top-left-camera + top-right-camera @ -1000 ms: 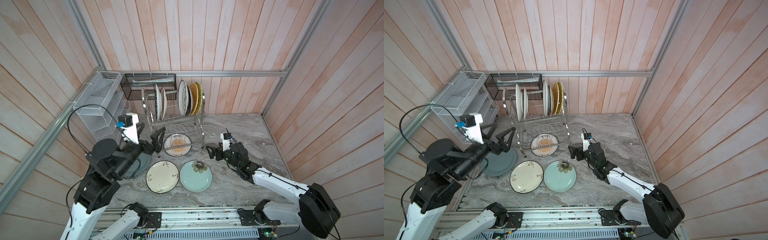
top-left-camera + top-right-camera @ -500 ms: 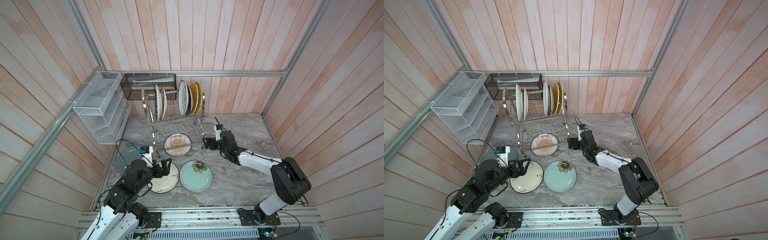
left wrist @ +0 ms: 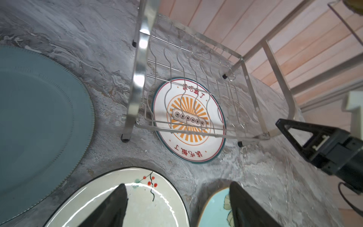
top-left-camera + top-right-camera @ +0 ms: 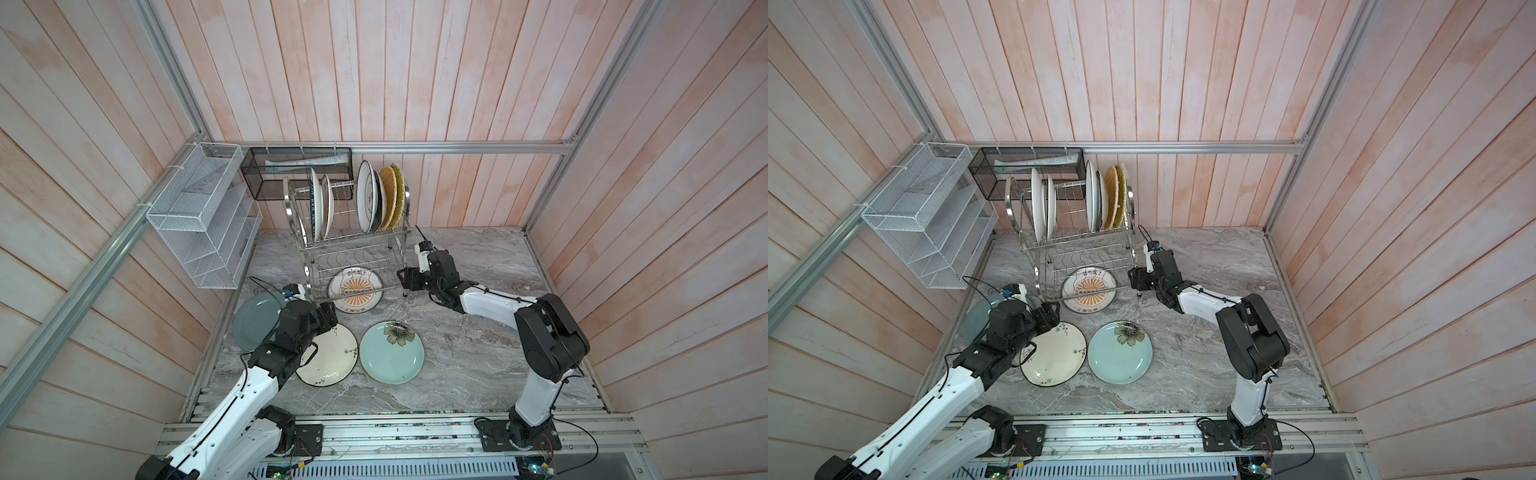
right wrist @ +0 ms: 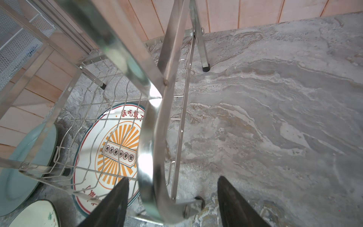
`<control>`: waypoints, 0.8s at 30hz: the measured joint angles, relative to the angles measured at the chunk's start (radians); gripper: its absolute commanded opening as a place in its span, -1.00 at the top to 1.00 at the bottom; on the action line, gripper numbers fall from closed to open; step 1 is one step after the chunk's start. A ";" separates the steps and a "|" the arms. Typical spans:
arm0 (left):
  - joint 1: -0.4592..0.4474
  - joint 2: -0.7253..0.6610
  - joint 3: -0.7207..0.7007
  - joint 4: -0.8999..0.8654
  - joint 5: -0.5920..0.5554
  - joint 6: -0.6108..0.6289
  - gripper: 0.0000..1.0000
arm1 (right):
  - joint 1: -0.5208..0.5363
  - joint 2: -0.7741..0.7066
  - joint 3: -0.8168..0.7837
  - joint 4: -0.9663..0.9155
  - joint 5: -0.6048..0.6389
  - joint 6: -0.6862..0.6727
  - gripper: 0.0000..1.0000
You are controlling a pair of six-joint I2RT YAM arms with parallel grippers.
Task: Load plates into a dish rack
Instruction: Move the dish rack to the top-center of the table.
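Lowered since a second ago, left gripper (image 3: 177, 183) is held empty, fingers apart, over the far rim of the cream plate (image 3: 137, 196). Bare tabletop (image 3: 255, 176) lies ahead up to the sunburst plate (image 3: 188, 119) under the dish rack (image 3: 137, 78). Right gripper (image 5: 173, 177) fingers are spread astride the rack's end frame (image 5: 149, 157), open tabletop beside.

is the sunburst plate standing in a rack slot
No, the sunburst plate lies flat on the counter beneath the dish rack's lower tier.

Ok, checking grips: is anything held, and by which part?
Nothing is held: both jaws stand open, the right pair astride the shiny steel dish rack's end frame.
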 measured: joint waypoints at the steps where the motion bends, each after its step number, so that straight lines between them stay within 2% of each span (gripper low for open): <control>1: 0.012 0.016 0.000 0.010 0.000 0.005 -0.56 | -0.002 0.005 0.007 -0.003 -0.004 0.001 -0.32; 4: 0.036 0.052 0.000 0.034 -0.008 0.022 -0.51 | -0.006 0.014 0.022 -0.009 -0.016 0.001 -0.22; 7: 0.059 0.093 0.000 0.072 -0.011 0.040 -0.27 | -0.014 0.023 0.035 -0.011 -0.029 0.002 -0.11; 12: 0.108 0.195 0.002 0.123 -0.026 0.078 -0.13 | -0.025 0.044 0.063 -0.017 -0.054 0.005 0.03; 24: 0.182 0.333 0.050 0.257 -0.037 0.152 -0.03 | -0.027 0.070 0.084 -0.007 -0.122 0.010 0.44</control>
